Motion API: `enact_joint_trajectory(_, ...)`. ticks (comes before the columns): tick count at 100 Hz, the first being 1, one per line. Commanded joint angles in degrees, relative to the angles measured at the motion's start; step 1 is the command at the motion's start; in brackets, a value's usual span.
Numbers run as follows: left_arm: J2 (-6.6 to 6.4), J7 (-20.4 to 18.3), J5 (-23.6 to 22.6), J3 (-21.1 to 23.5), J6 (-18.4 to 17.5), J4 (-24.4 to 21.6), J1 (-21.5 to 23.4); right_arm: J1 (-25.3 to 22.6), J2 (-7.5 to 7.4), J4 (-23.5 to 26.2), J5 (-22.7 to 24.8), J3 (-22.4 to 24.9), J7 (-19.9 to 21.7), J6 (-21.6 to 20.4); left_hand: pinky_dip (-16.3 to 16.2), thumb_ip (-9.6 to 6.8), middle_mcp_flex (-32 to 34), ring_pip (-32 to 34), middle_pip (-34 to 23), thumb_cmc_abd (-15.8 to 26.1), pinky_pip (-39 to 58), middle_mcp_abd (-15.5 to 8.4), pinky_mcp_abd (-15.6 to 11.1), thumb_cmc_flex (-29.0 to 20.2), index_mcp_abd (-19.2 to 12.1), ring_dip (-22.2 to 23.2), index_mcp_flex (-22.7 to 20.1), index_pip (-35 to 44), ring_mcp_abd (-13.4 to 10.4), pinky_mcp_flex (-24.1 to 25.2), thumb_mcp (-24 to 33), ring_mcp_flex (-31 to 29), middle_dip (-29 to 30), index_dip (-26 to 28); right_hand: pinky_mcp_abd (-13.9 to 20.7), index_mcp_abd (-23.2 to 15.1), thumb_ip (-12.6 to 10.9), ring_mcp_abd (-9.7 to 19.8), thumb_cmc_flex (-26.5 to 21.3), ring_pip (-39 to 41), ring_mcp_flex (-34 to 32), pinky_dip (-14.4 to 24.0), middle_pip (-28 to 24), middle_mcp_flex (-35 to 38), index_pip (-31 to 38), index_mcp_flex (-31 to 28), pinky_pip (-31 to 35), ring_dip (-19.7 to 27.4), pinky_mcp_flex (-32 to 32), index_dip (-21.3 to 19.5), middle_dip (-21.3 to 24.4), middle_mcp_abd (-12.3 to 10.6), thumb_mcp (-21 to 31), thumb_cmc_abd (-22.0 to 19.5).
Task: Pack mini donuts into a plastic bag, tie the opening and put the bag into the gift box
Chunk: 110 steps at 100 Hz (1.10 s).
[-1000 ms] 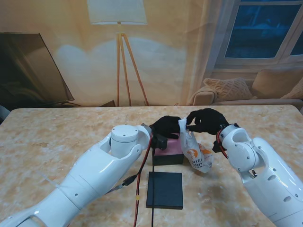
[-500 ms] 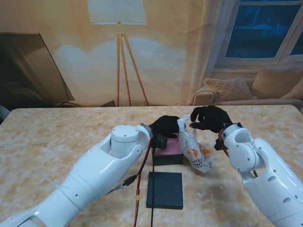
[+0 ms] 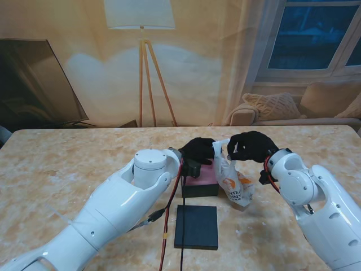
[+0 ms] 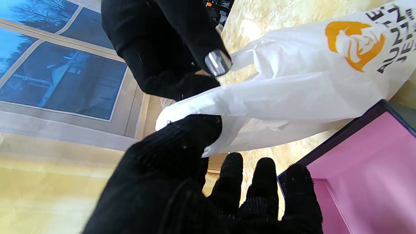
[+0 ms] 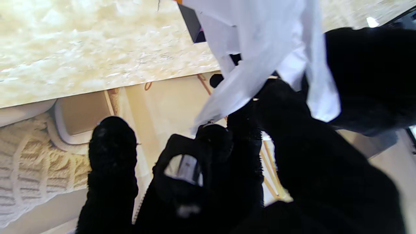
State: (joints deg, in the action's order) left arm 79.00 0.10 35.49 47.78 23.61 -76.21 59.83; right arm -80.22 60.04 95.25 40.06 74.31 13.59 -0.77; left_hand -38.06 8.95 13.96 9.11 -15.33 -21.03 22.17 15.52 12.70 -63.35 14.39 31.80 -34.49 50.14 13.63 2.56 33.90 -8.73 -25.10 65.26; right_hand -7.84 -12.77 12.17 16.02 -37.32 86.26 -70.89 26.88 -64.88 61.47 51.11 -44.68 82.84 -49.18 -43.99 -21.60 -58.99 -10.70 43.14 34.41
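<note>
Between left hand (image 3: 197, 151) and right hand (image 3: 251, 146) hangs the pinched plastic bag (image 3: 232, 182).

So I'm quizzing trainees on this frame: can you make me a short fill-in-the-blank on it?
1. Both hands, left hand and right hand, are at the ____ of the plastic bag.
2. The gift box has a ____ interior.
3. The black lid lies ____ to me than the box.

Missing: top; pink; nearer

Cannot see inside the white plastic bag with the orange logo (image 3: 232, 179), so no telling what it holds. Pink-lined dark gift box (image 3: 200, 182) partly hidden behind the black left hand. Black printed words on the bag cut off in the left wrist view.
</note>
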Motion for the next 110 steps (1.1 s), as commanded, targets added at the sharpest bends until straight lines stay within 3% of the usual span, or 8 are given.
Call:
enact_joint_trajectory(1,0.12,-1.33,0.15,0.04,-0.36,-0.52,-0.1,0.37,0.83,-0.71,-1.4,-0.82,-0.11,1.36,1.07,0.4,0.77,-0.11,-0.05,0.12,0.52,-0.86,-1.04,-1.68,-3.5,-0.45,-5.54,7.36,-0.45,0.52,0.96,-0.08,-0.1,1.71,0.58,0.38,1.66,1.38,-0.88,3.32,-1.78,0.5,-1.93,1.65,-0.02,1.09,2.3,-0.26,-0.52,0.91,-0.87,-1.53,-0.75,0.91)
enact_joint_trajectory(31,-0.16,-2.49,0.57,0.14,-0.42,-0.52,0.05,1.84,0.96,-2.34,-3.5,-2.46,0.17,1.94,2.45,0.67,1.21,-1.05,1.04,-0.96,-2.06,-1.93,-0.76,-0.39,-4.11,-1.6,-6.43,6.81,-0.92,0.62,3.42,0.39,1.03,0.56,0.85,2.18,1.04,1.67,0.25,2.83,-1.13,0.34,-1.54,0.75,-2.97,3.71,2.19,-0.03,-0.23,3.07,-0.87,-2.05,-0.5,0.29)
enact_joint_trajectory(45,-0.18,-2.94,1.2,0.13,-0.28,-0.57,0.09,1.86,1.08,-2.51,-2.92,-2.72,-0.65,2.08,2.52,0.75,1.35,-1.09,0.97,-0.99,-2.58,-2.04,-0.7,-0.23,-4.26,-1.71,-6.44,6.77,-0.89,0.44,3.7,0.47,1.11,0.53,1.11,5.02,-0.76,2.01,2.95,1.83,-0.14,0.05,-0.95,-0.58,-11.38,3.77,1.71,-0.03,0.23,-1.15,-0.64,-1.92,-0.13,-2.2)
enact_joint_trajectory(65,-0.22,-3.55,1.84,0.03,-0.27,-0.59,0.14,2.06,1.59,-3.1,-2.17,-3.41,-3.52,2.53,2.43,0.83,1.4,-1.05,0.96,-1.11,-3.27,-1.93,-0.59,-0.05,-4.32,-1.72,-6.53,6.64,-0.79,0.12,3.91,0.6,1.17,0.48,0.81,4.83,-1.2,1.75,3.89,1.25,0.4,-0.07,-0.54,-1.17,-12.76,4.39,1.22,0.14,0.73,-1.81,-0.31,-1.58,-0.74,-3.92)
enact_joint_trajectory(91,-0.17,-3.74,2.77,0.12,-0.02,-0.7,0.27,2.49,1.71,-3.66,-1.96,-4.26,-4.12,2.99,2.25,0.9,1.4,-1.25,1.13,-1.34,-4.43,-2.42,-0.38,0.23,-4.73,-1.9,-6.9,6.35,-1.03,0.04,4.37,0.94,1.32,0.24,0.75,5.22,-1.99,1.61,4.25,1.04,0.66,-0.01,-0.54,-1.63,-13.85,4.4,1.11,0.21,0.96,-2.51,-0.07,-1.57,-1.51,-4.5)
enact_joint_trajectory(100,-0.18,-3.89,2.63,0.03,-0.12,-0.56,0.2,2.69,1.73,-3.87,-2.1,-4.49,-4.13,3.11,2.23,0.88,1.27,-1.48,1.21,-1.49,-5.05,-2.72,-0.69,0.31,-5.04,-2.03,-7.01,6.19,-1.4,0.09,4.61,1.4,1.38,0.11,0.78,5.81,-3.35,1.62,5.58,0.78,1.08,0.08,-0.58,-2.04,-16.59,4.14,0.85,0.26,1.2,-5.05,0.23,-1.65,-1.4,-5.22)
enact_joint_trajectory(105,-0.19,-3.96,2.61,0.01,-0.16,-0.51,0.2,2.8,1.75,-3.96,-2.19,-4.64,-4.12,3.29,2.31,0.9,0.94,-1.83,1.42,-1.78,-6.2,-3.35,-1.31,0.66,-5.3,-2.36,-7.23,6.0,-1.85,-0.12,5.27,1.92,1.63,-0.05,0.86,6.22,-5.56,1.69,6.88,0.63,1.3,0.09,-0.46,-2.38,-18.17,4.21,0.7,0.25,1.34,-6.08,0.24,-1.49,-0.93,-5.8)
enact_joint_trajectory(110,-0.22,-4.1,2.6,-0.03,-0.27,-0.44,0.19,2.93,1.78,-4.12,-2.19,-4.81,-4.26,3.38,2.73,0.99,0.18,-2.81,1.91,-2.03,-7.89,-4.59,-3.09,0.89,-5.46,-3.32,-7.41,5.89,-3.56,-0.23,5.96,3.0,2.21,-0.14,0.86,6.18,-5.81,1.75,7.43,0.55,1.51,0.08,-0.42,-2.59,-18.49,4.37,0.64,0.25,1.42,-6.39,0.24,-1.46,-1.05,-5.69)
